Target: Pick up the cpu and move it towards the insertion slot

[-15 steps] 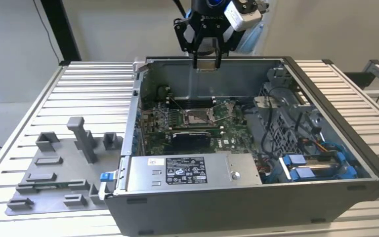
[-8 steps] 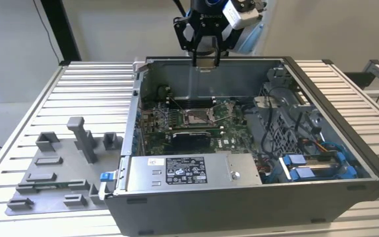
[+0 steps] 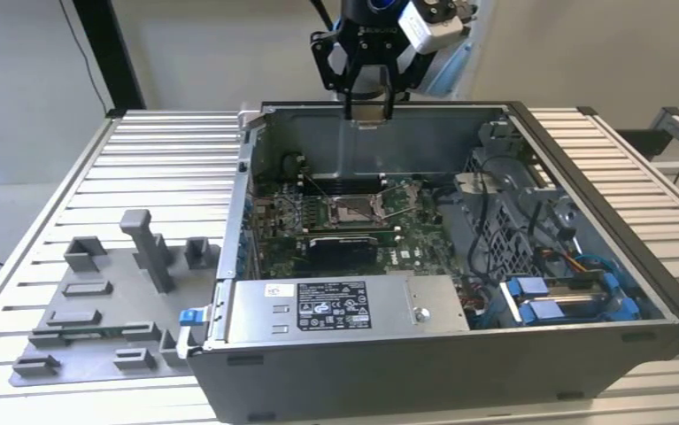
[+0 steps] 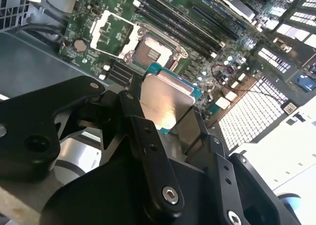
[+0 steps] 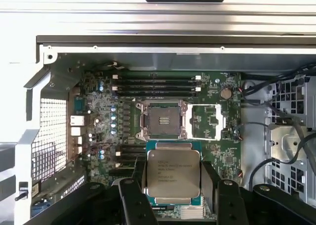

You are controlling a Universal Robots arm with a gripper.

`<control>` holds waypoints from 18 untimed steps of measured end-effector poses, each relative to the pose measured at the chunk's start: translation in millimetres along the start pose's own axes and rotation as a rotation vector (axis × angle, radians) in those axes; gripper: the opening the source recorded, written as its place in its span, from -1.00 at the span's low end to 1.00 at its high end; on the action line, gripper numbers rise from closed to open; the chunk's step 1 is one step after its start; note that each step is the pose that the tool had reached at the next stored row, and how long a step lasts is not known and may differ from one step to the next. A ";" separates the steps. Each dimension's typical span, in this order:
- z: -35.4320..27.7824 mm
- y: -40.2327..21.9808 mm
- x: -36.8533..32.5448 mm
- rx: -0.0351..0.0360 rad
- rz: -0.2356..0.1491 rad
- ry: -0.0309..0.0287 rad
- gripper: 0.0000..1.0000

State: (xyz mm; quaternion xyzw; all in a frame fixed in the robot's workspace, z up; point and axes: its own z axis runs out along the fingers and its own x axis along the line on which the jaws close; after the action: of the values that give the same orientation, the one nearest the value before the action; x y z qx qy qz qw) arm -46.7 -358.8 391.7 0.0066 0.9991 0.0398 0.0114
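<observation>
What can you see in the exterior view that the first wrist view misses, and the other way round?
The exterior view takes in the grey plastic tray on the slatted table and the computer case's outside. The first wrist view gives a close look at the cpu held in the tool, its silvery top facing the camera. Both show the insertion slot, open on the green motherboard.

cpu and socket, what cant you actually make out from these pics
- cpu: its underside faces away in both wrist views; the gripper fingers hide parts of its side edges.
- cpu in the exterior view: too small to tell apart between the fingers.
- insertion slot: individual pins too fine to see in any view.
- Gap between cpu and slot: no side view shows it.
</observation>
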 end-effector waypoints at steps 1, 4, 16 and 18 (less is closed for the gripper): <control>0.2 0.8 0.1 0.0001 0.000 0.0000 -1.00; 1.2 8.0 0.2 0.0002 0.000 0.0001 -1.00; 5.0 21.3 2.4 0.0001 -0.001 0.0001 -1.00; 5.1 21.4 2.4 0.0001 -0.001 0.0001 -1.00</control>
State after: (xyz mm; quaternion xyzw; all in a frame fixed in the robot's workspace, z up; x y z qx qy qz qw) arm -48.7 -337.1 388.3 0.0064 0.9991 0.0397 0.0114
